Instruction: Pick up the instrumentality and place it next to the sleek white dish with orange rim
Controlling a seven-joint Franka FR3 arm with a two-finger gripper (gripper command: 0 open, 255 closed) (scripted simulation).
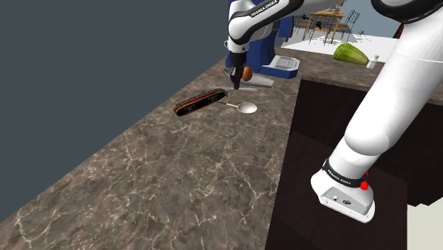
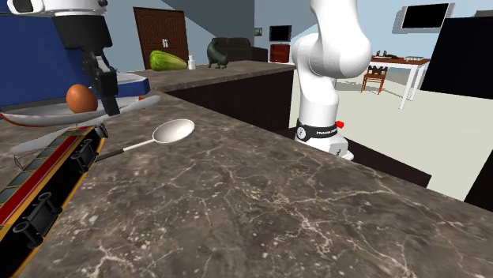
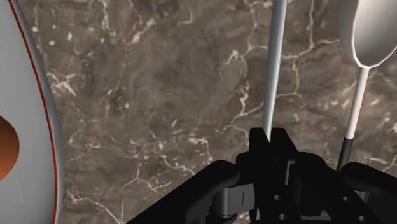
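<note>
The slender grey implement (image 3: 273, 70) runs as a thin shaft from the lower middle of the wrist view up through its top edge. It is clamped partway along its length between the 2 black fingers of the end effector (image 3: 268, 137), which are drawn together on it with no gap showing. I cannot tell whether the shaft hangs clear of the marbled brown surface (image 3: 159, 95) or rests on it.

The spoon (image 3: 372, 32) lies just beside it at the right of that frame, its handle nearly parallel to the shaft. The white dish with the orange rim (image 3: 28, 63) curves down the left edge, well apart from the shaft, with a brown egg-like ball (image 3: 6, 146) on it.

The main risk, as I judge it, is the narrow grip. A shaft this thin could pivot between the pads when the arm moves, and a free end could swing into the spoon and push it away.

A move toward the dish carries 2 hazards. The implement could come down on the rim rather than beside it, or it could tip the dish and set the ball rolling.

The long red and black train-like toy (image 2: 47, 185), at the lower left of the second exterior view, also lies near enough to catch a wide swing.
</note>
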